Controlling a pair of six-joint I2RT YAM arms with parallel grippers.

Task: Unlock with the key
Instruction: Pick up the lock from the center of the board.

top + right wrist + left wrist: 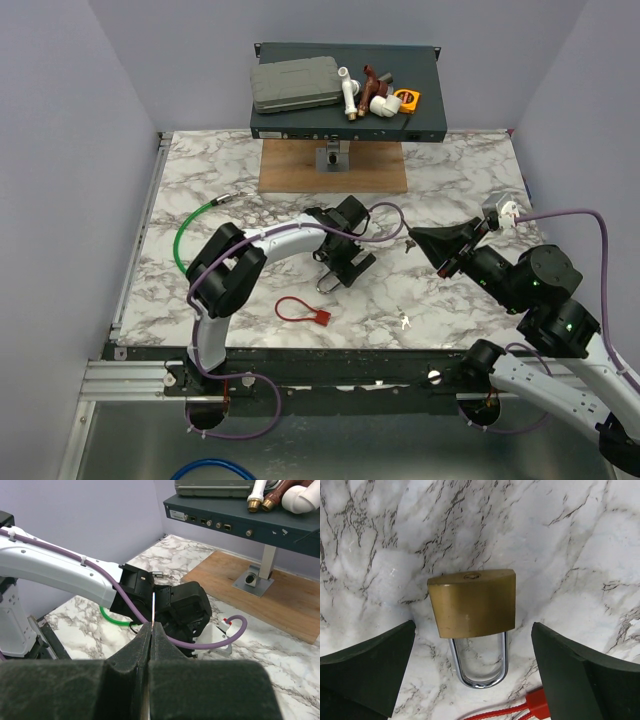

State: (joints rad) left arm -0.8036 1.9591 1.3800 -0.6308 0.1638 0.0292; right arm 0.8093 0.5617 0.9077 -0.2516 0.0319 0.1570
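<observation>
A brass padlock (472, 602) lies flat on the marble table, its steel shackle (479, 662) pointing toward the camera. My left gripper (473, 627) is open just above it, one finger (365, 670) on each side and not touching. In the top view the left gripper (345, 262) covers the lock body and only the shackle (326, 284) shows. My right gripper (151, 626) is shut on a thin key (152, 607), seen edge-on and pointing at the left gripper. In the top view the right gripper (415, 238) holds the key (408, 243) a short way right of the left gripper.
A red cable seal (300, 310) lies near the padlock and also shows in the left wrist view (535, 705). A small loose key (405, 321) lies toward the front. A green cable (190, 230), a wooden board (333, 168), a dark shelf (345, 125) with tools and a white plug (500, 212) stand around.
</observation>
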